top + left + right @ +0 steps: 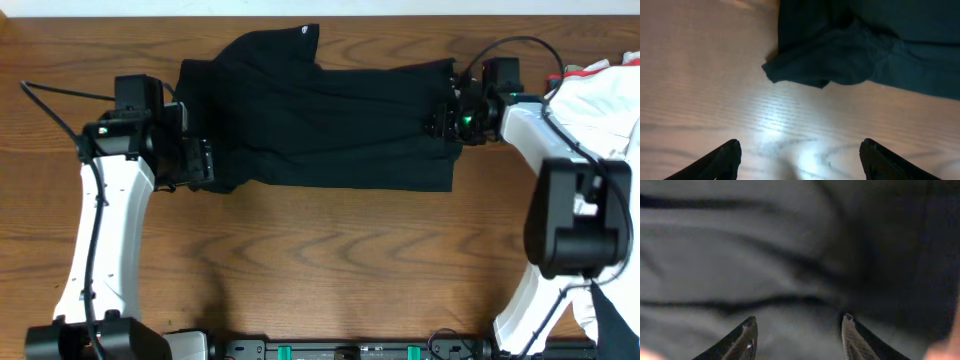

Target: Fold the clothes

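The black shirt lies spread across the far half of the wooden table, partly folded, with a small white logo near its top edge. My left gripper is open and empty at the shirt's left edge; in the left wrist view it hangs over bare wood with a shirt corner ahead of it. My right gripper is over the shirt's right edge; in the right wrist view its fingers are apart above wrinkled black fabric, holding nothing.
A heap of white cloth lies at the far right beside the right arm. The wooden table stretches bare in front of the shirt. The arm bases stand at the near edge.
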